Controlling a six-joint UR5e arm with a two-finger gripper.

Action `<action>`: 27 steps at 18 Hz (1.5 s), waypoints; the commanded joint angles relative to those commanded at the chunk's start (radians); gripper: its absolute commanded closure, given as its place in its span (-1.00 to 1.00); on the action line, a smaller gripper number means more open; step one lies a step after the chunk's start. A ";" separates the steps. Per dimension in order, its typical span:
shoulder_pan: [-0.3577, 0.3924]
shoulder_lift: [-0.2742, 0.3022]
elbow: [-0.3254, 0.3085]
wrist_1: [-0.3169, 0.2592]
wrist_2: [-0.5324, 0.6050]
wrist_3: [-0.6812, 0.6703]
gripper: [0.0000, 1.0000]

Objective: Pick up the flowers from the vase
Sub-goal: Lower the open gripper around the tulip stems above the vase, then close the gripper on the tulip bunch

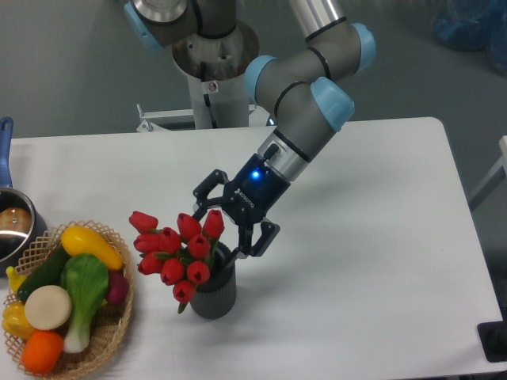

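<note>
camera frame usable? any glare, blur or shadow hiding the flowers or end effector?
Camera view: even, soft light, no glare on the table. Flowers and vase are sharp. End effector is slightly soft, its blue LED blooming. It casts only a faint shadow, hiding nothing.

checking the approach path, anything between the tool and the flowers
Nothing: in the camera view the open tool sits right at the flowers, no object between.

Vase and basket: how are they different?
The vase is dark grey, ribbed and stands tall; the basket is tan wicker, low and wide. The vase holds red flowers; the basket holds colourful vegetables. The open gripper is right by the vase, away from the basket. Both sit on the white table.
</note>
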 joint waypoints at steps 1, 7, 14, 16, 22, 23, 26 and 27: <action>-0.008 -0.002 0.006 0.000 -0.006 0.000 -1.00; -0.015 -0.015 0.011 0.000 -0.008 0.000 -0.92; -0.012 -0.014 0.014 0.000 -0.008 0.000 -0.07; -0.011 -0.012 0.014 0.000 -0.008 -0.002 0.19; -0.009 -0.012 0.012 -0.002 -0.009 -0.003 0.48; -0.009 -0.012 0.011 -0.002 -0.009 -0.003 0.48; -0.003 -0.008 0.012 -0.002 -0.017 -0.006 0.48; 0.000 -0.006 0.014 0.000 -0.031 -0.008 0.48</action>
